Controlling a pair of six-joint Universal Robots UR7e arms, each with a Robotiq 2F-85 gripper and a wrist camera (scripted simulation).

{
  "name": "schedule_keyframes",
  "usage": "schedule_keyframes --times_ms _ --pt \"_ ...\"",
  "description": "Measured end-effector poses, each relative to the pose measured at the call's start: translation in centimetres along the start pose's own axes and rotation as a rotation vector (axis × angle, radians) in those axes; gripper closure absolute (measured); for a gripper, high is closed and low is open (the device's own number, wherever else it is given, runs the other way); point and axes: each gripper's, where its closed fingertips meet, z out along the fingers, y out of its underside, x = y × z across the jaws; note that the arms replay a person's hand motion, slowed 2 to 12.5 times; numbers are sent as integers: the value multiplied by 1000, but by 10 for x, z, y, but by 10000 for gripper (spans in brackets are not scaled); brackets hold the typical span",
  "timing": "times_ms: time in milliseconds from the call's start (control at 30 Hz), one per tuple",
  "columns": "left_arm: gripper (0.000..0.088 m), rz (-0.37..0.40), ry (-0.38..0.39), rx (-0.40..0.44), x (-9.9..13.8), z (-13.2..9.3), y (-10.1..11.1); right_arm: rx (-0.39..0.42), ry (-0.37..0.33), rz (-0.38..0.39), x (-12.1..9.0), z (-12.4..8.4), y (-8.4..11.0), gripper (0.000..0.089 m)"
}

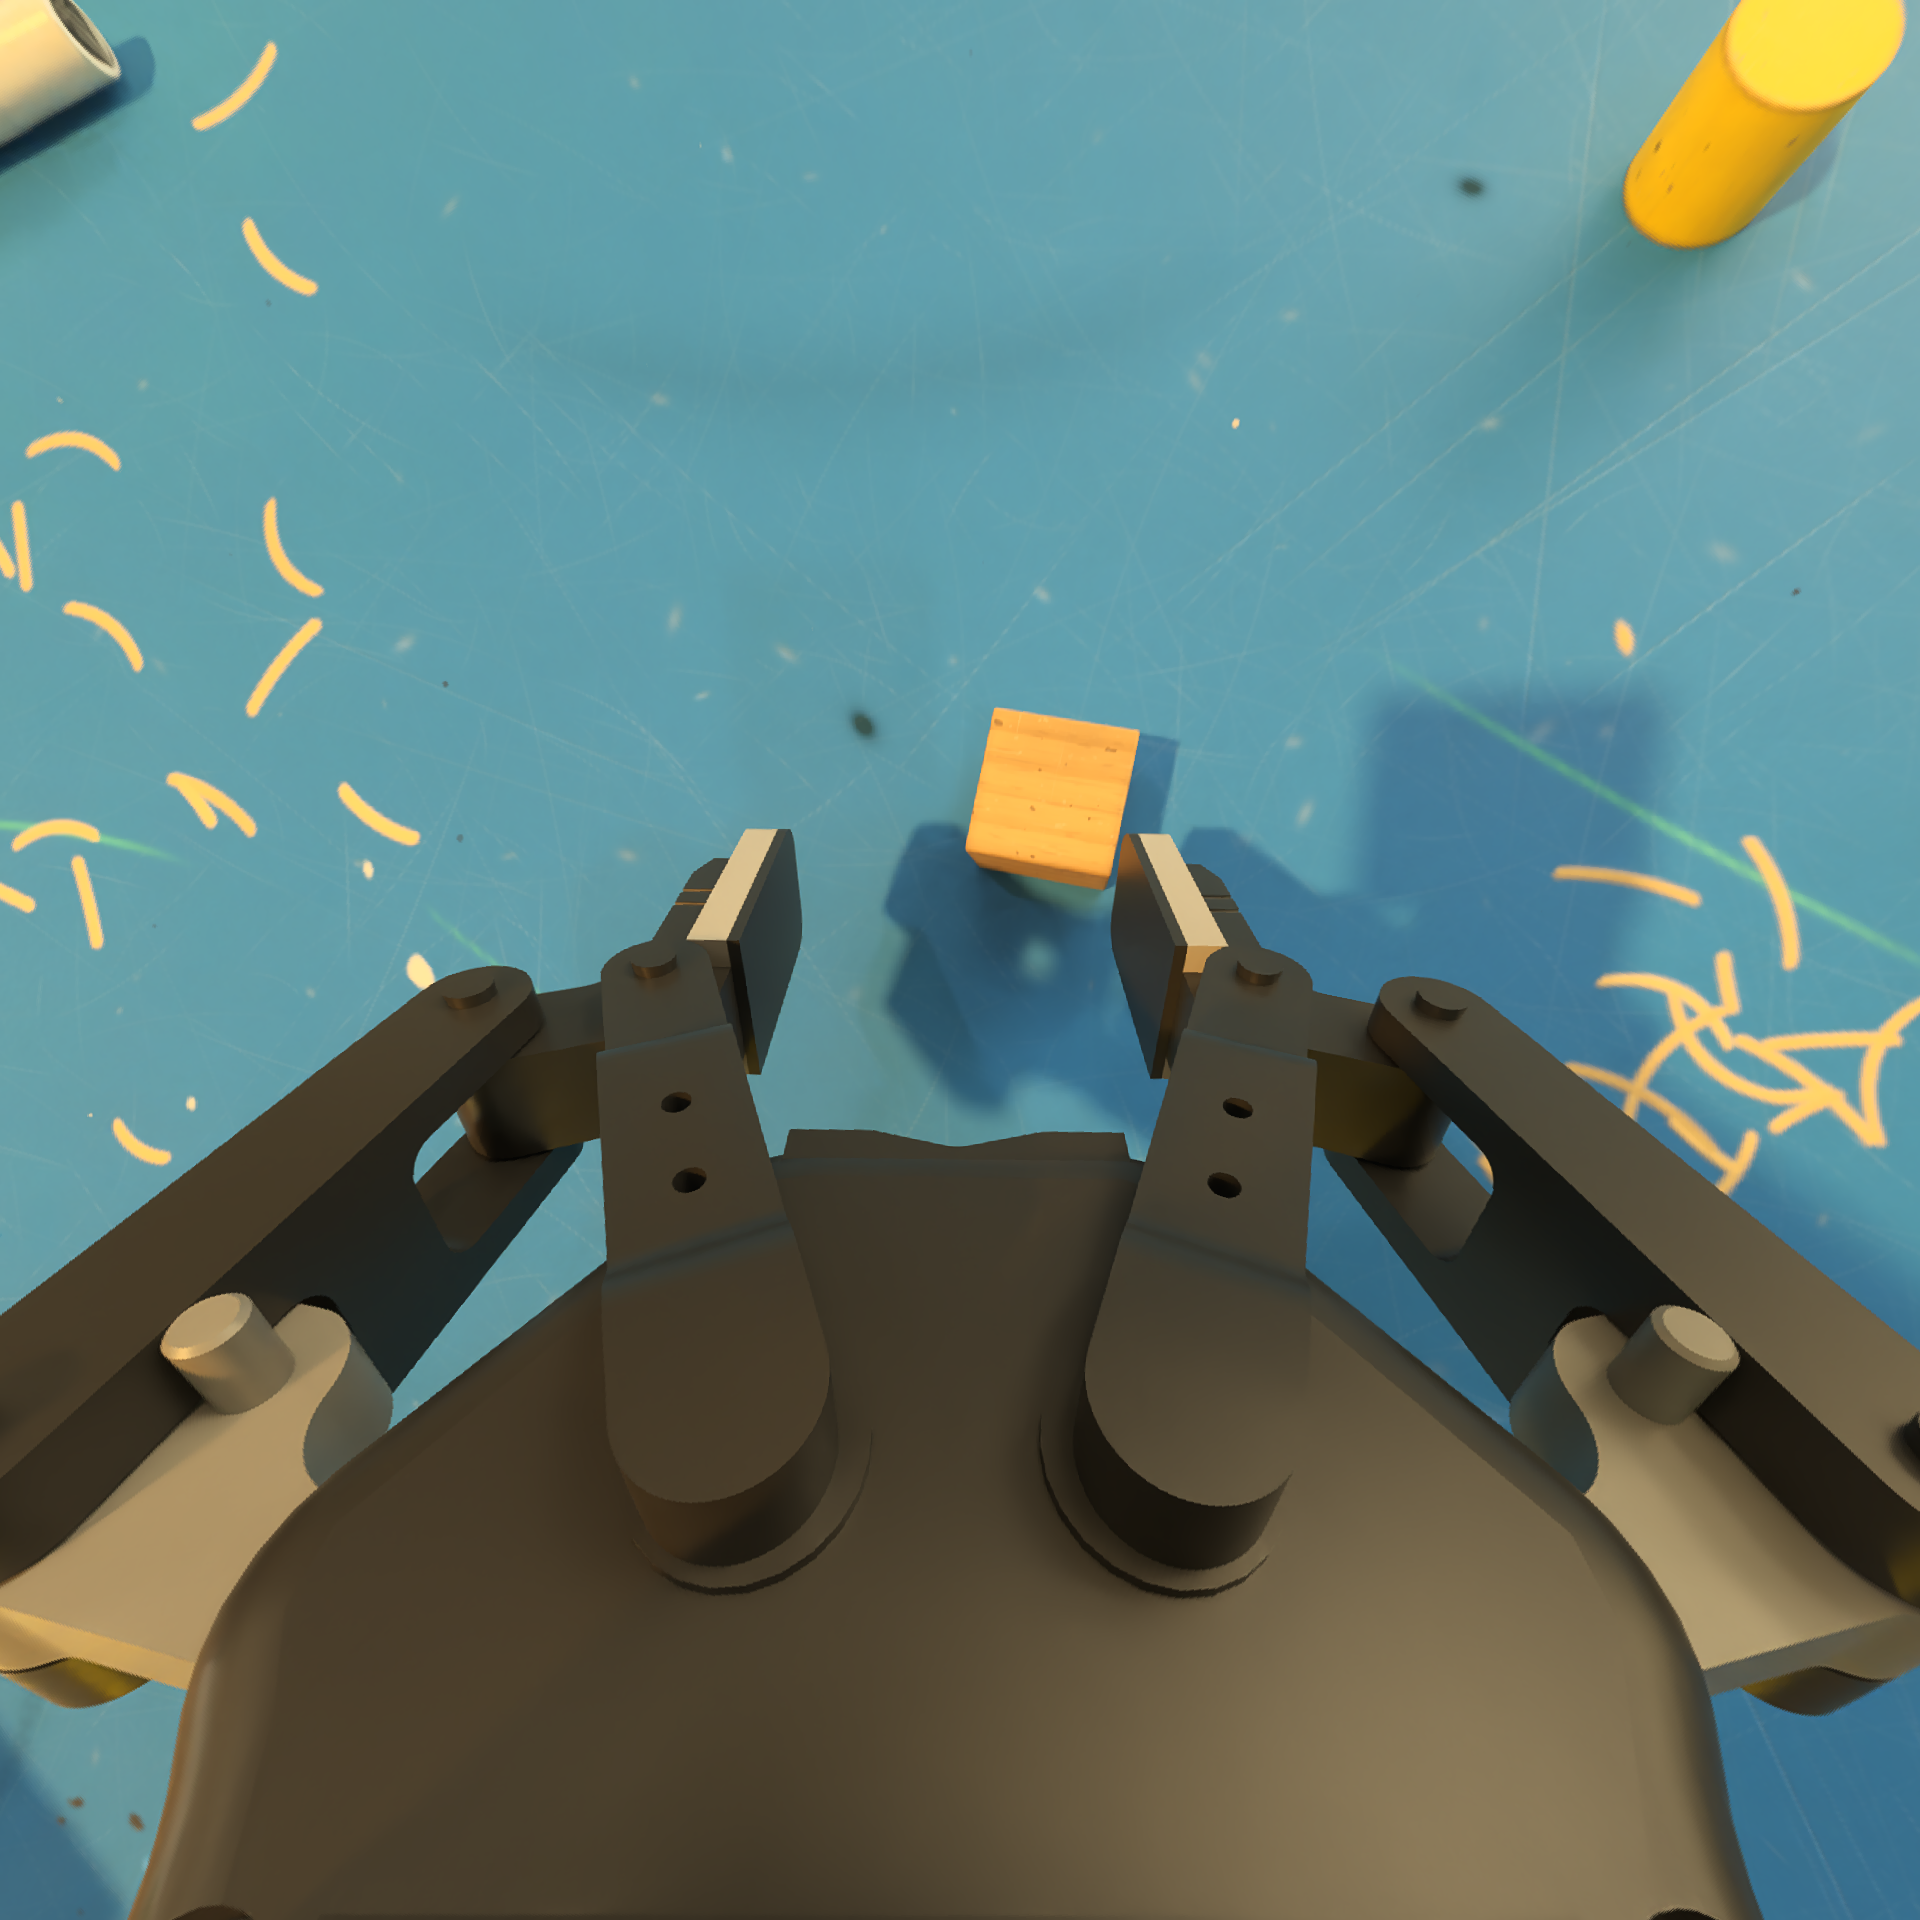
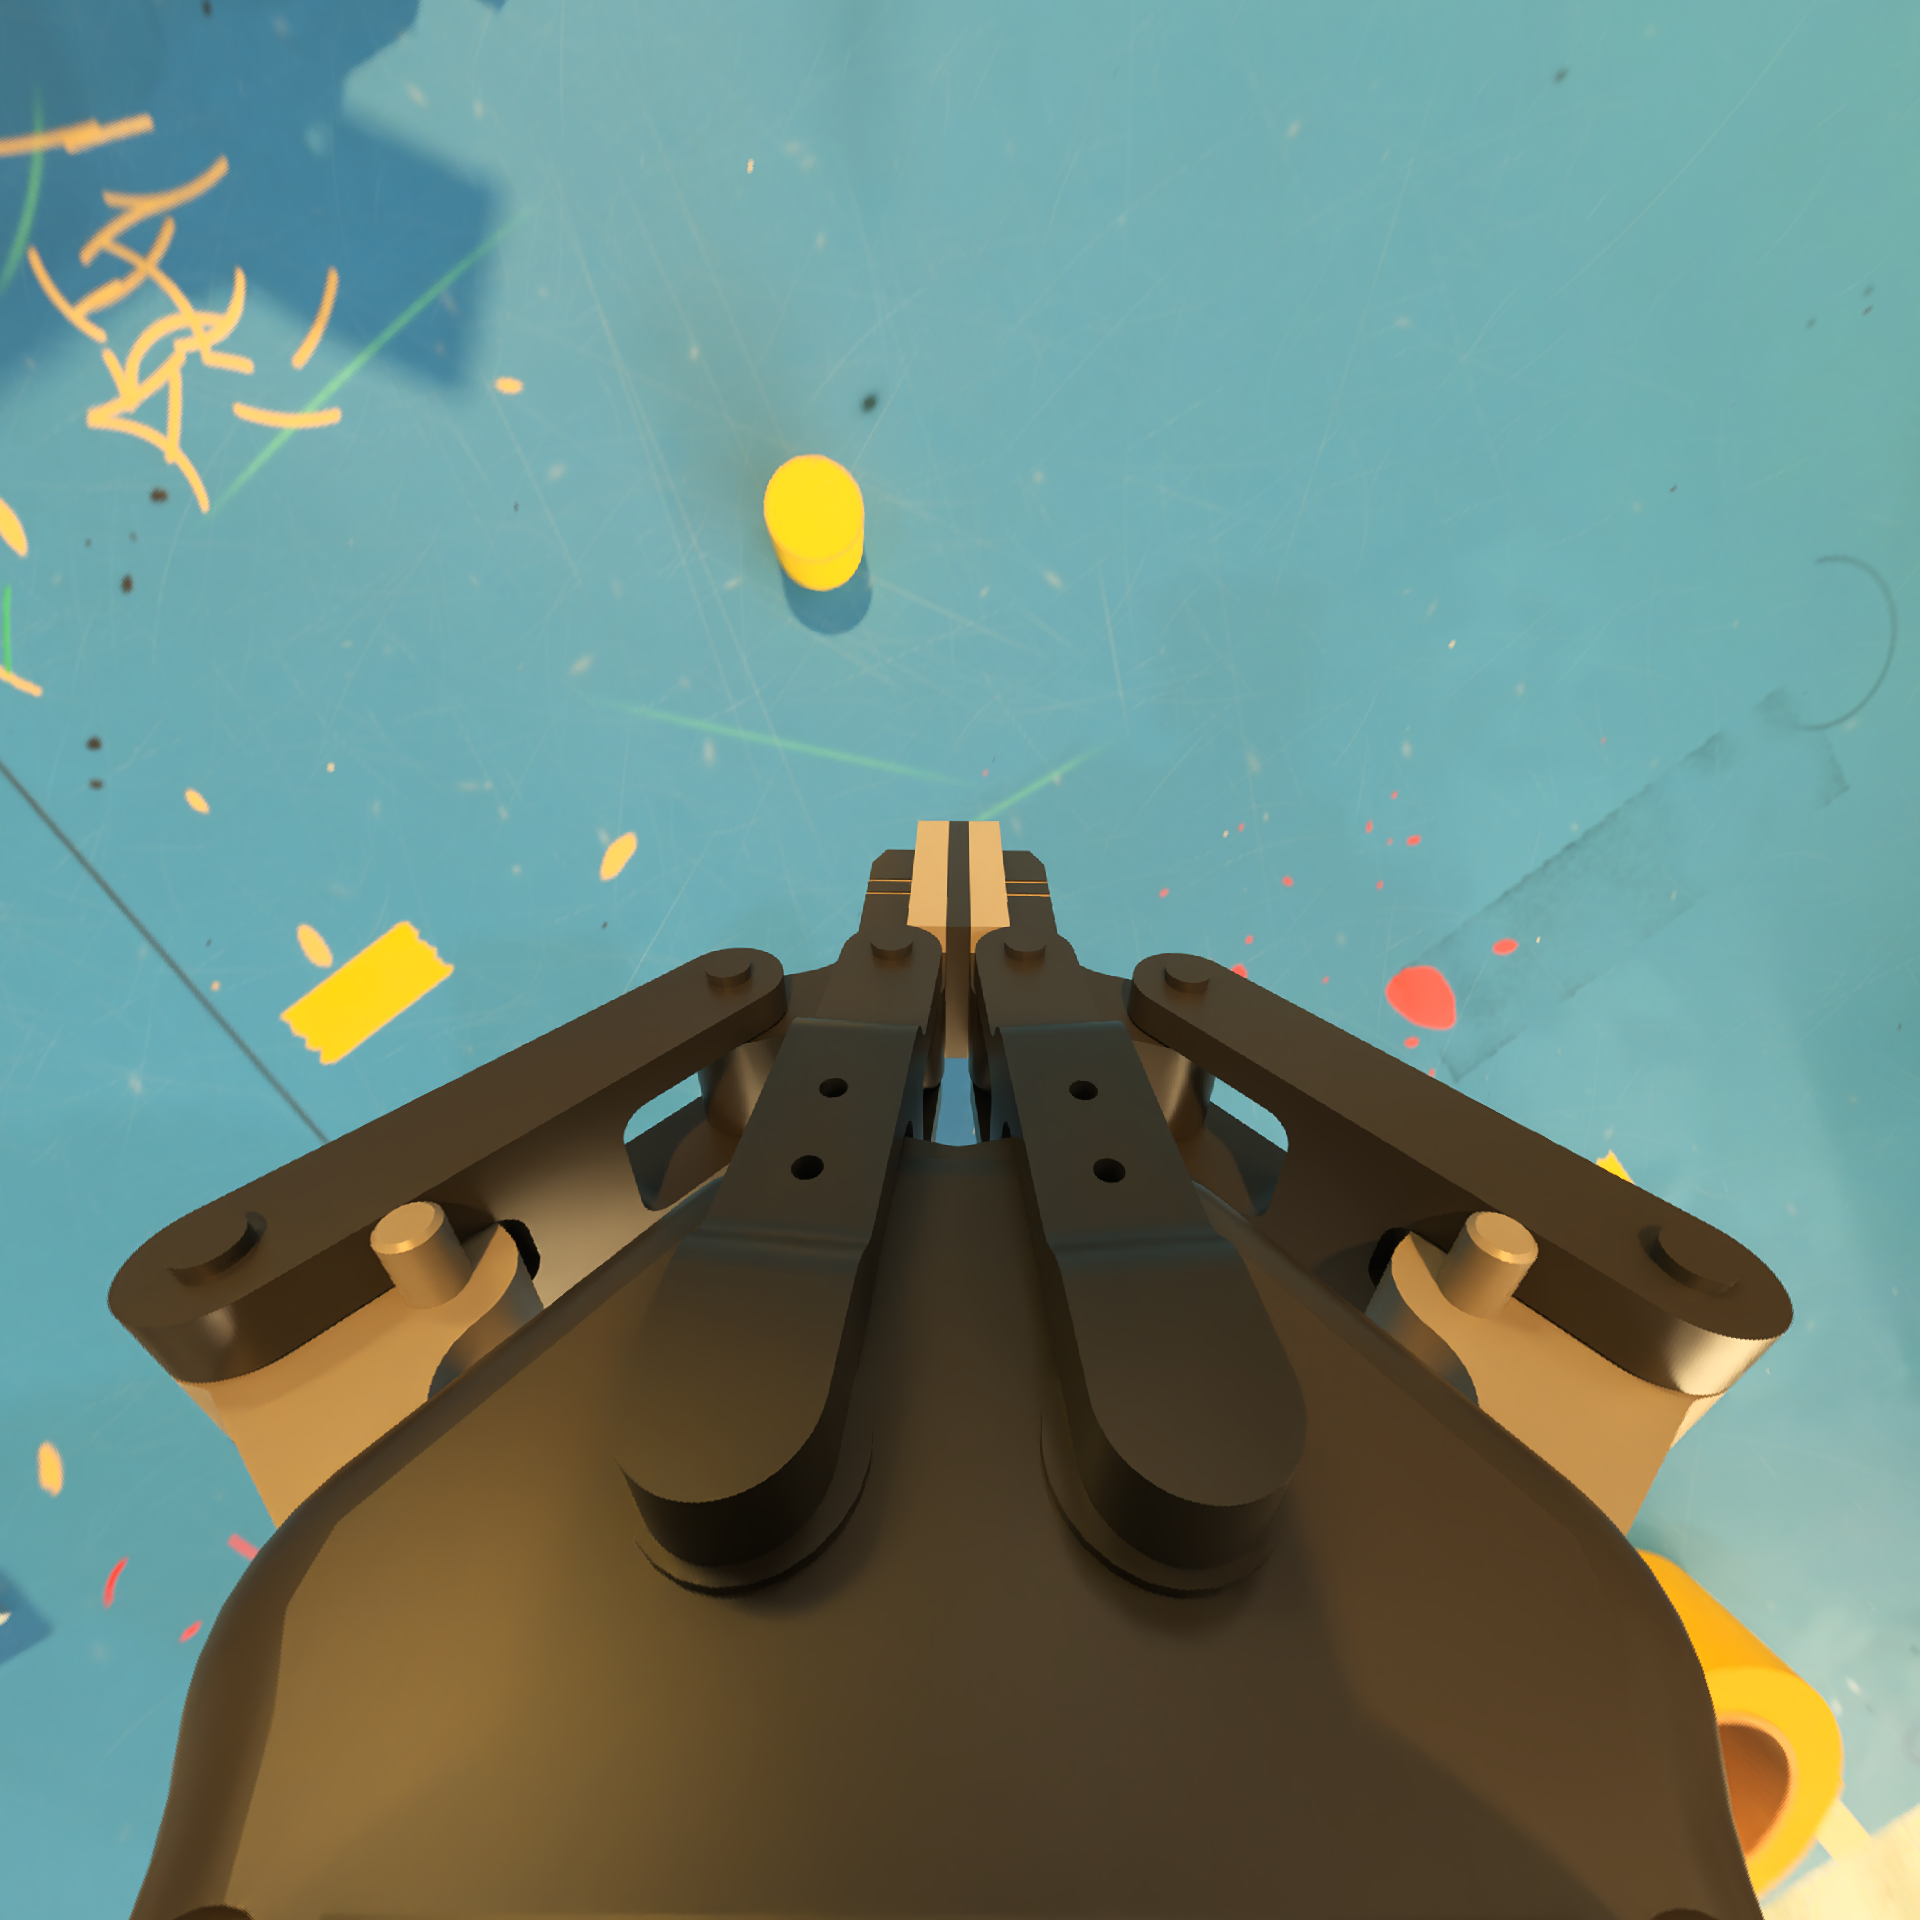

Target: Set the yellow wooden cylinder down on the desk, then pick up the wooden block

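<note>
The yellow wooden cylinder (image 1: 1756, 120) stands upright on the blue desk at the far right of the left wrist view, free of both grippers. It also shows in the right wrist view (image 2: 814, 520), seen from above, ahead of my right gripper. The small wooden block (image 1: 1051, 798) lies on the desk just beyond my left gripper's right fingertip. My left gripper (image 1: 956, 862) is open and empty, above the desk, with the block slightly right of its centre line. My right gripper (image 2: 957, 842) is shut and empty, high above the desk.
A white tube (image 1: 47, 62) lies at the far left corner. Orange scribble marks (image 1: 1745, 1060) cover the desk surface. A yellow tape roll (image 2: 1756, 1725) sits at the lower right, and a yellow tape strip (image 2: 366, 992) and red splashes (image 2: 1420, 995) mark the desk.
</note>
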Motion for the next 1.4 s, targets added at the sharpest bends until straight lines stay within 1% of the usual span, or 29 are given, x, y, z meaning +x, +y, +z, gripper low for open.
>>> schedule_keyframes --times_ms 167,333,467,533,600,667,767,800,933,1067,1167,1200,1233,1267,1333,1367,1400 --pt "339 11 8 -11 -1 5 6 143 19 28 10 8 -10 893" --pt "338 16 37 9 1 9 4 322 28 65 16 14 -20 893" --pt "332 19 73 23 6 12 1 460 42 105 20 16 -24 893" --pt "313 25 87 26 8 13 0 524 49 133 22 16 -24 893" --pt "275 33 94 29 9 15 -2 579 45 158 22 18 -24 893" --pt "246 42 100 33 10 17 -3 628 34 176 20 20 -22 846" --pt "231 55 111 42 13 19 -5 687 22 190 17 24 -19 752" --pt "230 59 115 44 13 19 -5 702 26 194 17 25 -18 719" --pt "211 65 128 49 14 21 -7 730 54 214 16 29 -11 690" --pt "195 66 143 54 15 23 -8 714 69 225 11 34 -4 685" --pt "215 67 158 59 16 25 -9 698 75 222 8 36 -1 685" --pt "232 67 164 61 17 25 -9 696 78 219 7 37 0 685" --pt "277 67 169 62 17 25 -9 694 80 215 6 37 0 687" --pt "359 67 172 61 17 26 -9 693 81 211 5 37 0 688" --pt "446 68 182 60 17 26 -8 692 83 204 4 38 0 692" --pt "423 69 186 61 18 27 -8 690 83 201 3 38 0 694" --pt "441 70 190 61 18 27 -9 688 84 198 3 39 0 696"
